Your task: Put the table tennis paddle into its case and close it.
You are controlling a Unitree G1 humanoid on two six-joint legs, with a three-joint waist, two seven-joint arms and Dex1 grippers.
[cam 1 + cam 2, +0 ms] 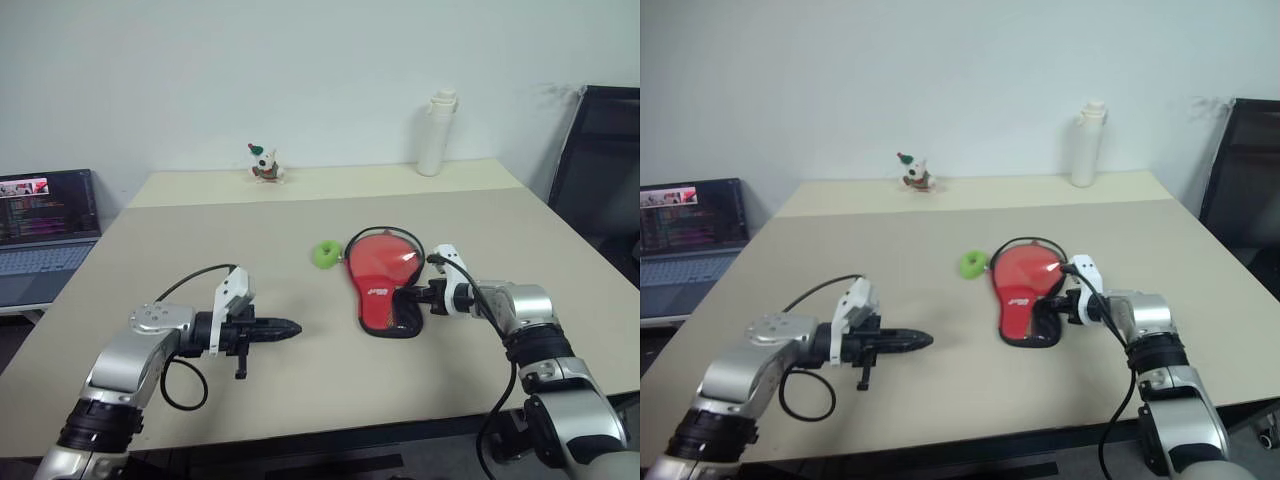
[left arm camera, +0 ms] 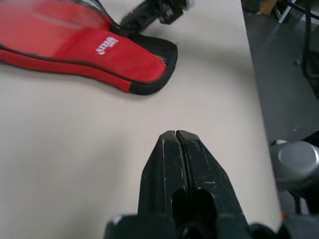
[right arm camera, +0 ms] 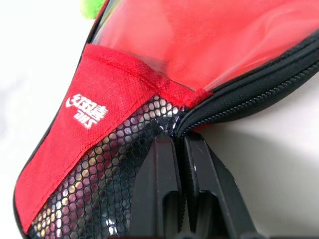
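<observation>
Right gripper (image 3: 180,142) clenched at red case (image 1: 382,280) zip edge, centre-right; pull along zip steadily. Left gripper (image 1: 290,328) clenched, empty.

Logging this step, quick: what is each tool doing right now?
Left tool: closed, empty, above the table.
Right tool: closed at the zipper edge of the case, pinching it.
</observation>
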